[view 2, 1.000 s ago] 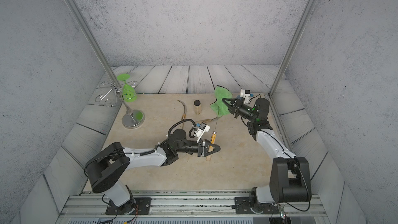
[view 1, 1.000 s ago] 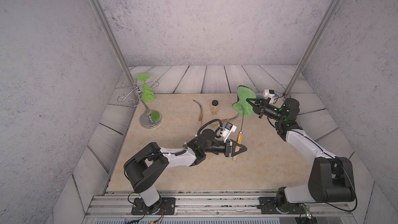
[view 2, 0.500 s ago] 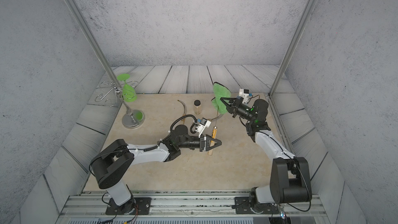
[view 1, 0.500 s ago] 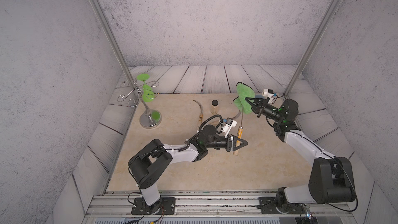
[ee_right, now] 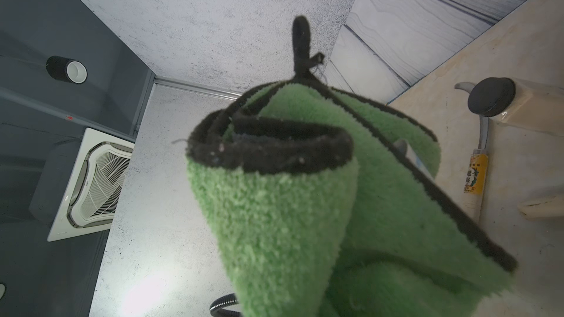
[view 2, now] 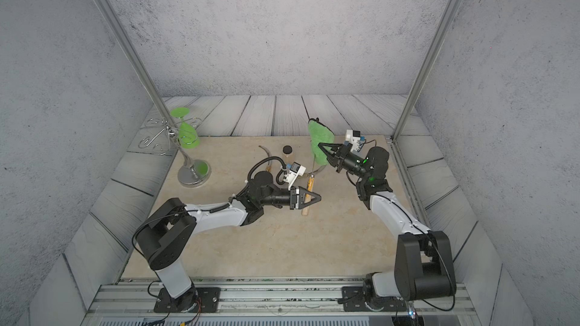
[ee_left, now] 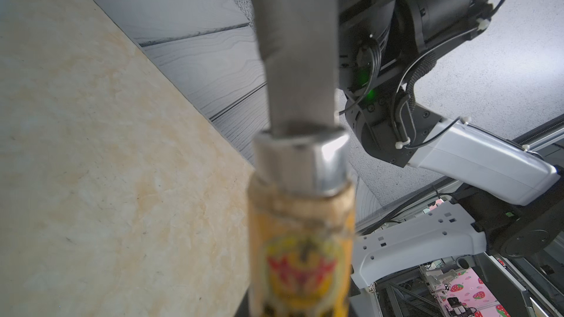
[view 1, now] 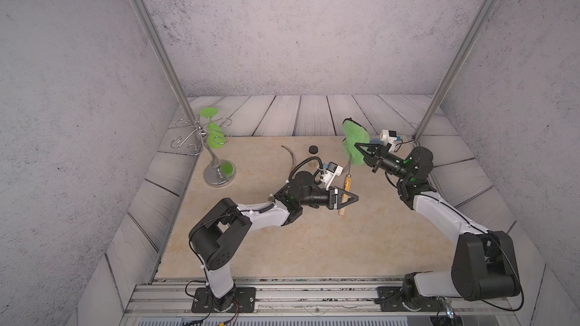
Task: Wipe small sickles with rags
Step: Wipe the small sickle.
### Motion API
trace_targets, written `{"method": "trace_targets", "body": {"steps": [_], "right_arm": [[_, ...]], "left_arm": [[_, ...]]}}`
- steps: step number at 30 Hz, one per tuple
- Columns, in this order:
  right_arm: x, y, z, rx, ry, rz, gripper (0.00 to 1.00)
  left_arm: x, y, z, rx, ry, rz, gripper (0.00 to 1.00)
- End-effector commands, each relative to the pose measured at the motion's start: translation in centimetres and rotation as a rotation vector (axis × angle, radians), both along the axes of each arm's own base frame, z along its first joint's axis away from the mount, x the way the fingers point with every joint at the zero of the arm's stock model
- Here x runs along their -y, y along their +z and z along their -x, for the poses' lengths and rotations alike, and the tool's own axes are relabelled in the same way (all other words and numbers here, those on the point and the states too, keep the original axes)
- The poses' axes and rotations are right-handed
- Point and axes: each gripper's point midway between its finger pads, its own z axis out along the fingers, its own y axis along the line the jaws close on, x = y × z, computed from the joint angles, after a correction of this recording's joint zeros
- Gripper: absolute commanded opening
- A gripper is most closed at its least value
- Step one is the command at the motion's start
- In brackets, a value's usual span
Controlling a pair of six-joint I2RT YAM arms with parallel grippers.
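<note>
1. The beige stone-patterned tabletop [view 1: 314, 246] carries everything. Both arms reach over its far half.
2. A silver goblet stand [view 1: 216, 170] is at the left side, well apart from the work.
3. The right gripper [view 1: 361, 149] is pinched shut on the green microfibre cloth [view 1: 354, 137]. The cloth stands up folded above the jaws, on the side of the back wall.
4. The left gripper [view 1: 351, 198] is closed tight around the pale wooden handle of one sickle [view 1: 344, 188], just below its yellow label. I cannot tell if the end of the handle touches the table.
5. The long axis of this sickle runs from the front rail toward the back wall, with the handle end nearest to me and the blade pointing at the cloth. The cloth lies just beyond the left gripper, along the blade. I think the next move is for the right arm to rub the cloth along the blade while the left arm keeps the handle steady.
6. The curved tip is hidden behind the cloth in both top views. In the left wrist view the blade [ee_left: 299, 56] runs up to a green fringe at the picture's edge. Whether metal and cloth really touch, I cannot tell.
7. A second sickle [view 1: 290, 155] lies on the table beside a dark-lidded jar [view 1: 313, 150]. Its handle is covered by the left arm's cable.
8. In the right wrist view a pale handle end [ee_right: 540, 208] is cut off at the edge. It may belong to a third sickle.
</note>
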Motion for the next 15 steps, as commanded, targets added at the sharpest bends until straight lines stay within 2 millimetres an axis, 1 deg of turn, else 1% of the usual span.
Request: {"method": "trace_targets", "body": {"steps": [1, 6, 15], "right_arm": [[-2.4, -0.7, 3.5, -0.020, 0.149, 0.013, 0.06], [-3.3, -1.1, 3.9, -0.022, 0.164, 0.002, 0.05], [-5.0, -1.5, 4.7, -0.026, 0.210, 0.001, 0.05]], "left_arm": [[0.0, 4.3, -1.4, 0.120, 0.013, 0.105, 0.00], [-0.2, 4.8, -2.4, 0.125, 0.028, 0.109, 0.00], [-0.3, 5.1, -3.1, 0.126, 0.028, 0.116, 0.00]]}}
